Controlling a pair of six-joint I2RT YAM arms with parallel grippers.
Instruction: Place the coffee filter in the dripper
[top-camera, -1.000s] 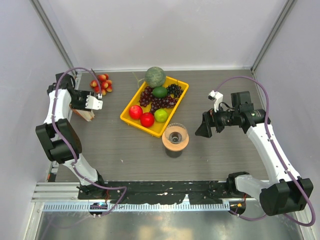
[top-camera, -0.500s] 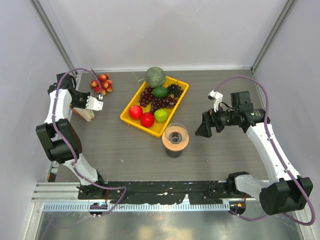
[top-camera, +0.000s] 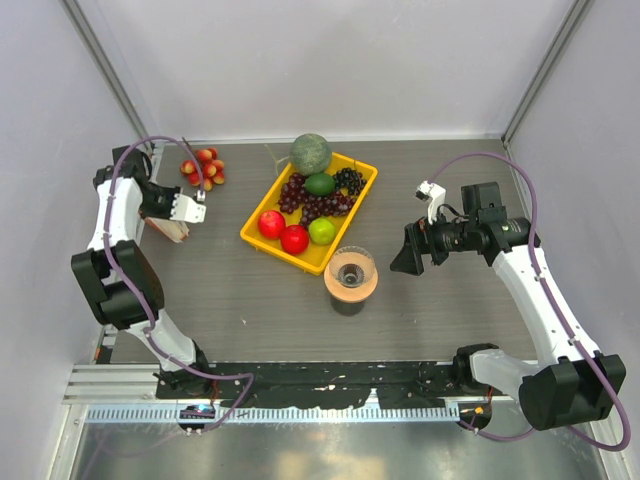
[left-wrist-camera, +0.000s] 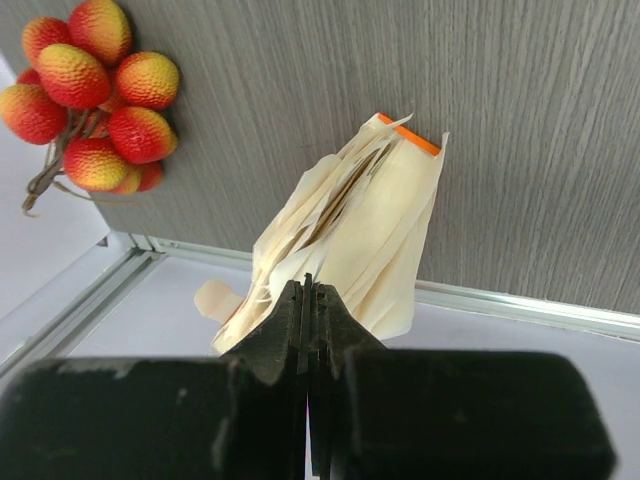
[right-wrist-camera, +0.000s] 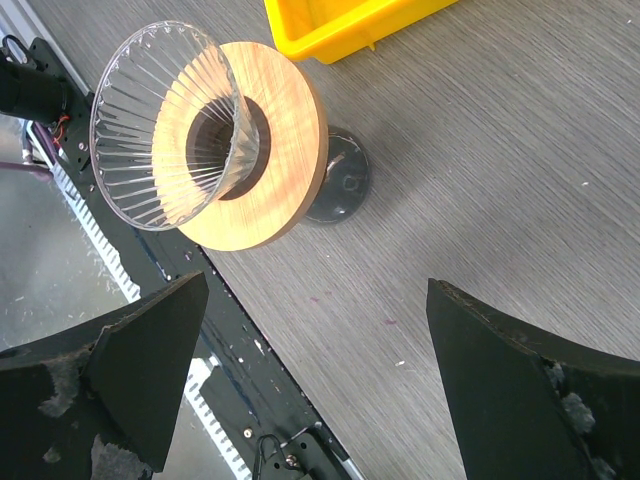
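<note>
The clear ribbed dripper (top-camera: 351, 268) sits in a tan wooden ring (top-camera: 352, 291) on a dark glass cup; the right wrist view shows the dripper (right-wrist-camera: 165, 125) empty. No separate white coffee filter shows. A beige bundle of papers (top-camera: 178, 231) leans at the table's left edge. My left gripper (top-camera: 181, 221) is shut, its tips (left-wrist-camera: 308, 285) pinching the near edge of the bundle (left-wrist-camera: 350, 230). I cannot tell how many sheets it holds. My right gripper (top-camera: 405, 256) hangs open and empty (right-wrist-camera: 315, 283), just right of the dripper.
A yellow tray (top-camera: 280, 255) of apples, grapes and limes stands behind the dripper, with a green melon (top-camera: 311, 153) at its far end. A cluster of red-orange fruits (top-camera: 203, 167) lies near the bundle (left-wrist-camera: 90, 100). A metal rail runs along the table's left edge (left-wrist-camera: 520, 305).
My left gripper has shifted very slightly at the bundle. The right arm and the dripper have not moved.
</note>
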